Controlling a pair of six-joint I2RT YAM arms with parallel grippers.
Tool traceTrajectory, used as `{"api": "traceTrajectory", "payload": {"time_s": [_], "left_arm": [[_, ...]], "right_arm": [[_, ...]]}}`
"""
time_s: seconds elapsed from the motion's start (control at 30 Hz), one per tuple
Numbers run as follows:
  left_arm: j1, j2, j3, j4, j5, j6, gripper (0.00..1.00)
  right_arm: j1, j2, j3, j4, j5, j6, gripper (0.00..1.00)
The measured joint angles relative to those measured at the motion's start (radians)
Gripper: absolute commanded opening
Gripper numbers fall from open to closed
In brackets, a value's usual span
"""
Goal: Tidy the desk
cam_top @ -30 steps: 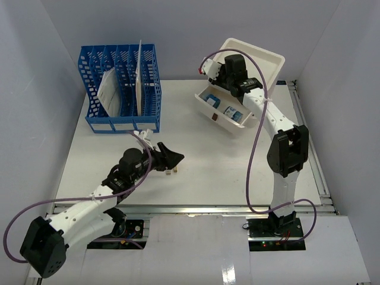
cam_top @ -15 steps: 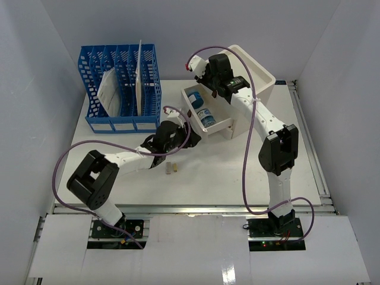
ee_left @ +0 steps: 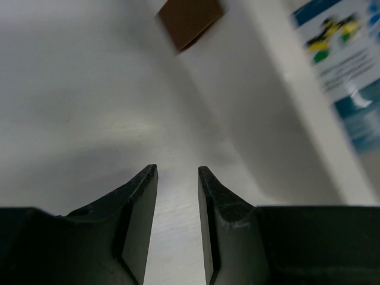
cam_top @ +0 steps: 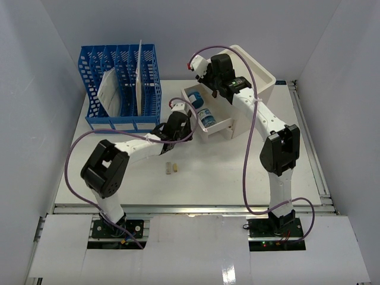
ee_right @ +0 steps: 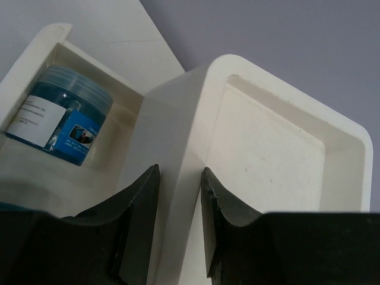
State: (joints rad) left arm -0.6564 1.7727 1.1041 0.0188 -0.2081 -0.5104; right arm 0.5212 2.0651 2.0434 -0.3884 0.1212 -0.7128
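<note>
The desk [cam_top: 237, 166] is a white tabletop. At its back stands a white drawer box [cam_top: 258, 77] with its drawer [cam_top: 221, 127] pulled out, two blue jars [cam_top: 205, 117] lying inside. My right gripper [ee_right: 178, 169] is shut on the box's top wall [ee_right: 178, 119], and one jar [ee_right: 56, 113] shows to its left. My left gripper [ee_left: 177, 169] hovers low over the desk beside the drawer's left side [ee_left: 279, 119], open with nothing between its fingers. In the top view it [cam_top: 183, 116] sits just left of the drawer.
A blue slotted file rack [cam_top: 122, 89] holding papers stands at the back left. Two small tan pieces [cam_top: 171, 168] lie on the desk near the middle. A brown patch [ee_left: 190, 18] shows on the drawer's side. A metal rail [cam_top: 314, 160] runs along the right edge.
The drawer box turned and shifted left on the desk. My left arm swung from the tan pieces across to the drawer, its jaws narrowing.
</note>
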Motion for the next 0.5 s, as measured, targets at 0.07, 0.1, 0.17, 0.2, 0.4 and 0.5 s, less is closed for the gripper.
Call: {"api": "traceTrajectory", "payload": {"time_s": [0.07,0.1,0.17,0.2,0.4,0.5], "left_arm": [[-0.003,0.092,0.116,-0.005,0.040,0.016,0.43],[-0.003,0.125,0.153,-0.009,0.062,0.021,0.43],[-0.003,0.182,0.214,-0.015,0.110,0.026,0.43],[-0.007,0.204,0.239,-0.016,0.129,0.025,0.43],[-0.036,0.188,0.188,0.072,0.176,-0.007,0.43],[-0.045,0.077,0.037,0.115,0.148,-0.040,0.44]], "right_arm": [[-0.001,0.000,0.000,0.000,0.001,0.002,0.22],[-0.005,-0.001,-0.003,0.003,0.003,0.001,0.22],[-0.014,-0.003,-0.010,0.011,0.008,-0.003,0.22],[-0.020,-0.004,-0.015,0.018,0.008,-0.004,0.22],[-0.036,-0.014,-0.041,0.049,-0.013,-0.012,0.21],[-0.035,-0.014,-0.042,0.049,-0.015,-0.011,0.21]]}}
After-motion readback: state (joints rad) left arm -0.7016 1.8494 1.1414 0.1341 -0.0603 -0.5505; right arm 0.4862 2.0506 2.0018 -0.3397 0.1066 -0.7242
